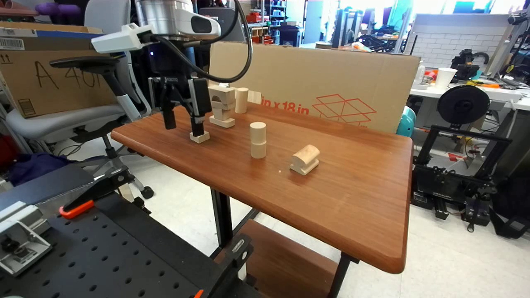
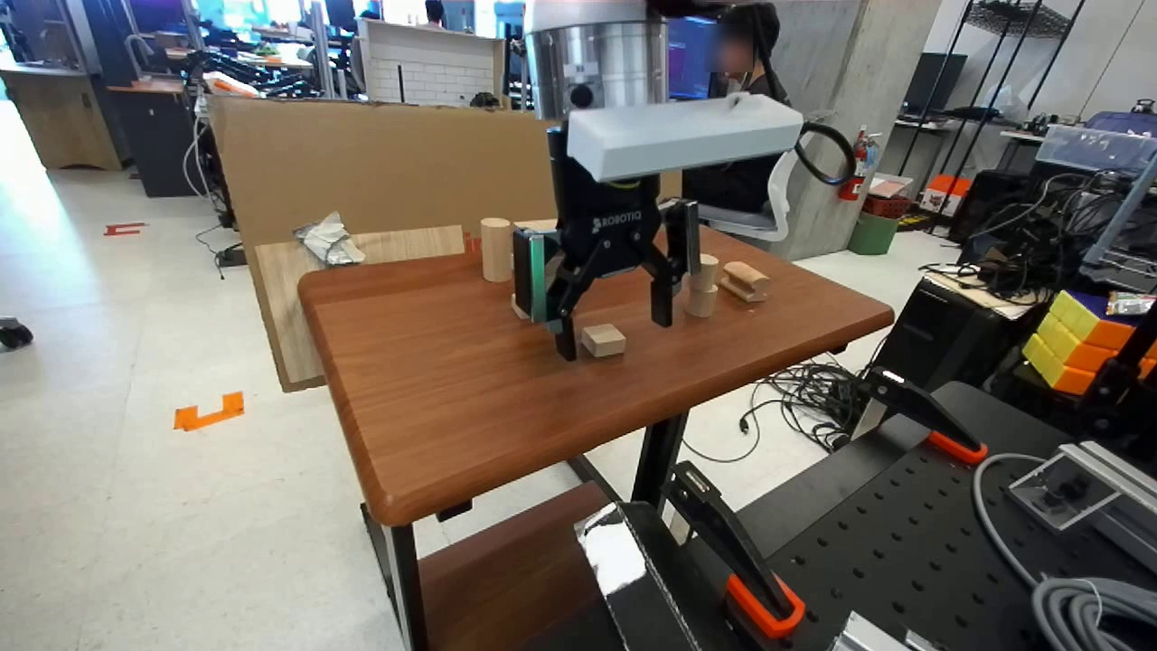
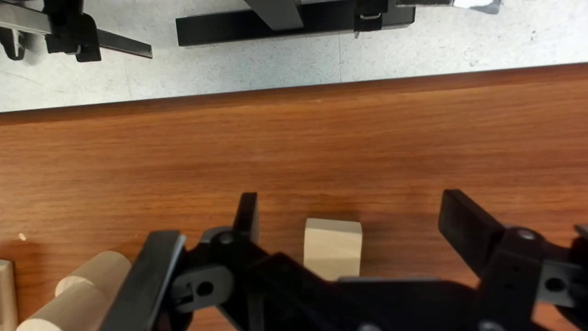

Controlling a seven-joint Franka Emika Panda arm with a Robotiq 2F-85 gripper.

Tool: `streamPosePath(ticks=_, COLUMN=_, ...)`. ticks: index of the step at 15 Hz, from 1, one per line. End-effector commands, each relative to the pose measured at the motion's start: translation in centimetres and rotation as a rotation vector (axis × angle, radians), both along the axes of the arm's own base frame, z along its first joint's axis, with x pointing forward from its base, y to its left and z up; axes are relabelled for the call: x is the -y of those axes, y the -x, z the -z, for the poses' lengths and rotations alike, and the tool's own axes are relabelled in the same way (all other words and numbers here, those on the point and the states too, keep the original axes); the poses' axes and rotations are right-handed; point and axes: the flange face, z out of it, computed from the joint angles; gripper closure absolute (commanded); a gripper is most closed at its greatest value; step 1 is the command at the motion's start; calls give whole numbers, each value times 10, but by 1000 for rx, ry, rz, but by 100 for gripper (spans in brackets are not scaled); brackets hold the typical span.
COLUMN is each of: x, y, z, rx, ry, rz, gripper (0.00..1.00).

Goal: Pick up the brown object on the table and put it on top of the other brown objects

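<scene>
Small tan block [image 3: 333, 248] between the end effector's [image 3: 350, 197] parted fingers [image 3: 466, 225]

in an exterior view the robotiq gripper [image 2: 615, 330] bears "robotiq", the cardboard panel [image 1: 306, 74] shows red print reading "in x18 in" beside a box drawing [image 1: 343, 109], and the cardboard box [image 1: 49, 92] carries two up arrows [image 1: 5, 59] and handwriting, "a 40", its last strokes unclear.

Matt wooden block [image 3: 332, 248], smooth wood-grained tabletop [image 1: 352, 198], dull-black fingers [image 3: 466, 230].
</scene>
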Motion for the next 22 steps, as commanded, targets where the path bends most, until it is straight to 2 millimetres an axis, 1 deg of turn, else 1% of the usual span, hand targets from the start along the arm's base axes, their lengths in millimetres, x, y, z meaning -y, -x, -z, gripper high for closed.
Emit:
streamPosePath(ticks=1, x=2, y=-16, z=8, rx=-7, ry=15, rz=0, gripper=0)
streamPosePath(ticks=6, x=6, y=-28, z=17, rx=-6, ry=32, rz=10, gripper=0)
streamPosePath(ticks=7, x=6, y=-30, z=18, rx=-8, ry=33, rz=13, gripper=23)
streamPosePath(ticks=8, x=5, y=-31, z=19, rx=-11, ry=32, rz=11, gripper=28)
streamPosePath(ticks=10, x=3, y=-32, z=18, rx=-10, ry=28, rz=5, gripper=42)
streamPosePath(ticks=13, x=2, y=-33, z=14, rx=-7, ry=25, rz=0, gripper=66)
streamPosePath(ticks=16, x=2, y=-34, z=10, rx=-9, ry=21, rz=1, gripper=88)
streamPosePath(ticks=17, x=2, y=-34, z=7, rx=-7, ry=22, rz=3, gripper=90)
streamPosePath(ticks=19, x=4, y=-29, z=-3, rx=-24, ry=18, rz=0, gripper=91)
streamPosePath(ticks=20, x=7, y=-22, z=-15, rx=-36, ry=-1, rz=-4, gripper=91)
streamPosePath(ticks=21, x=9, y=-19, z=-22, rx=-45, ry=-6, rz=-7, gripper=91)
streamPosePath(ticks=22, x=15, y=-15, z=-35, rx=-41, ry=-21, rz=-13, gripper=91)
